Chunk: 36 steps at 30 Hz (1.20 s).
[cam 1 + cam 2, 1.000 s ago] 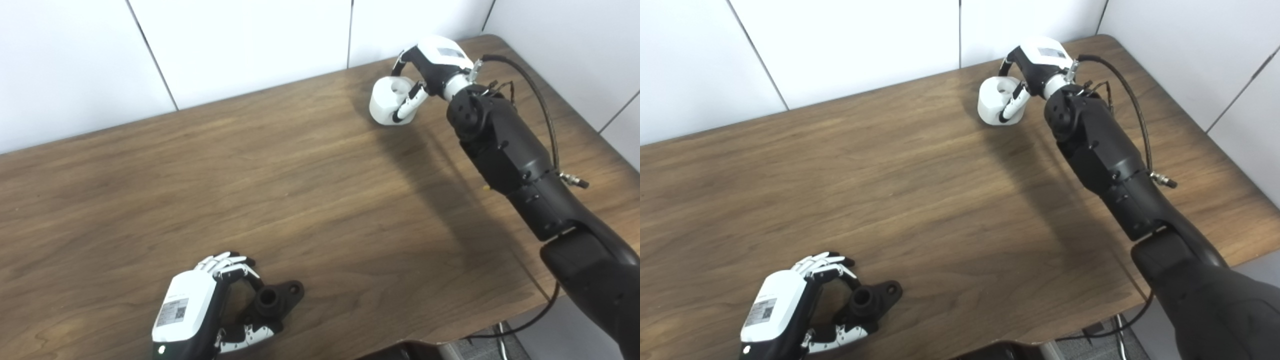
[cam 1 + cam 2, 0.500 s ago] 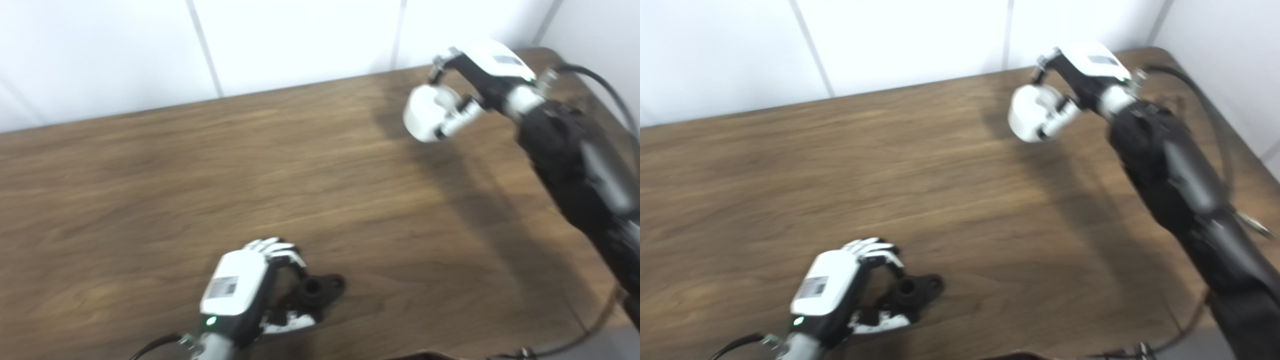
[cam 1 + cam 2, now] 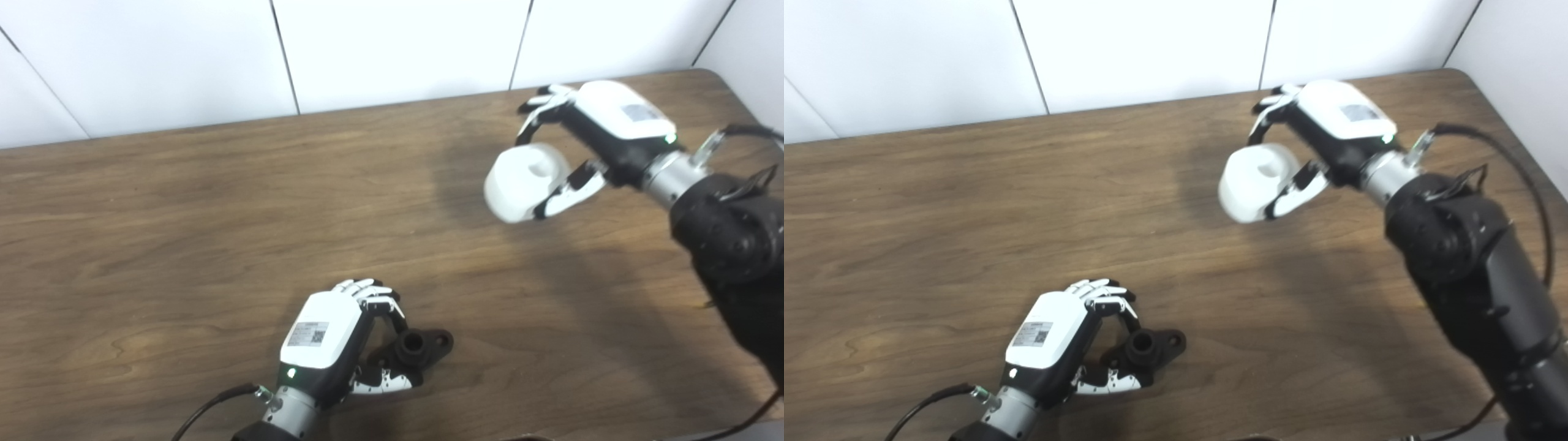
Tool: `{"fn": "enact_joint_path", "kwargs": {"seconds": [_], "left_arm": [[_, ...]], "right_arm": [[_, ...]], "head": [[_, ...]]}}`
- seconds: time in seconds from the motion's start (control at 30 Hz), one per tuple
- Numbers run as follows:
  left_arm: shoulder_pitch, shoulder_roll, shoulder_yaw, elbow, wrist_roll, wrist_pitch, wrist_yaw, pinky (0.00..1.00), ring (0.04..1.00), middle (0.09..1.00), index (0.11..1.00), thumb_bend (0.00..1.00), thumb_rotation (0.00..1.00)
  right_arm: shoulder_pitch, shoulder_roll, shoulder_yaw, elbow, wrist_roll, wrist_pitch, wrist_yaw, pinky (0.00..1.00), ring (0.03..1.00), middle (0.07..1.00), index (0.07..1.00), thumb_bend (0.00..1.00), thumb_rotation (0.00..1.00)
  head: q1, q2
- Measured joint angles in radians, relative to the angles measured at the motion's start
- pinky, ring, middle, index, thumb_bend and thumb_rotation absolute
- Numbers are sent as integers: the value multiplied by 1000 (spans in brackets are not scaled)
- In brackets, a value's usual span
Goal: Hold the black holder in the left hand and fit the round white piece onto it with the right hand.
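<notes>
At the bottom centre of the frame the left hand (image 3: 324, 343) lies low on the brown wooden counter (image 3: 184, 214), its fingers (image 3: 367, 291) curled over the near end of the black holder (image 3: 416, 350) and its thumb coming in from below, so the holder is pinched between them. The holder rests on the counter, with a short upright socket and a flat lug with a hole pointing to the right. On the white back of this hand there is a small label with a square code; the print is too small to read. A green light glows at its wrist end.

Farther back, in the upper right of the frame, the right hand (image 3: 1323, 131) is wrapped around the round white piece (image 3: 1252, 182), fingers (image 3: 1274, 107) over its far side and thumb beneath, holding it clear above the counter with a shadow under it. The piece shows a round hollow in its upper face. This hand also bears a grey label, unreadable, and a green light near the wrist. The two parts are well apart.

Behind the counter stands a white panelled wall (image 3: 398, 49).
</notes>
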Motion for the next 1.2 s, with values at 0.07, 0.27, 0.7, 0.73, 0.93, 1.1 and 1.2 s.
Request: {"fn": "enact_joint_path", "kwargs": {"seconds": [0.07, 0.27, 0.7, 0.73, 0.93, 1.1, 1.2], "left_arm": [[-2, 0, 0, 0, 0, 2, -5, 879, 858, 770, 489, 515, 48], [-17, -3, 5, 0, 0, 8, -32, 879, 860, 772, 489, 515, 46], [-43, -4, 12, 0, 0, 26, -65, 884, 864, 772, 489, 514, 47], [-45, -4, 12, 0, 0, 27, -66, 880, 861, 770, 489, 514, 47], [-52, -5, 13, 0, 0, 37, -74, 877, 861, 769, 489, 514, 48], [-62, -7, 13, 0, 0, 43, -84, 880, 861, 770, 489, 514, 48], [-62, -10, 13, -1, 0, 46, -87, 883, 860, 771, 489, 514, 49]], "right_arm": [[13, 18, 1, -33, -7, 4, 17, 898, 949, 846, 484, 522, 153], [35, 46, 1, -88, -24, 4, 54, 901, 951, 845, 484, 522, 152], [56, 162, 13, -284, -91, 30, 205, 890, 943, 846, 484, 520, 155], [56, 172, 14, -297, -99, 33, 223, 886, 943, 848, 484, 519, 155], [56, 228, 9, -316, -116, 23, 311, 861, 941, 853, 484, 519, 154], [60, 260, -5, -316, -140, -3, 354, 857, 938, 851, 484, 520, 155], [72, 281, -13, -317, -157, -12, 376, 859, 935, 849, 484, 521, 155]], "head": [[0, 0], [-6, 37], [-6, 92], [-5, 98], [-5, 113], [-3, 124], [-5, 130]]}}
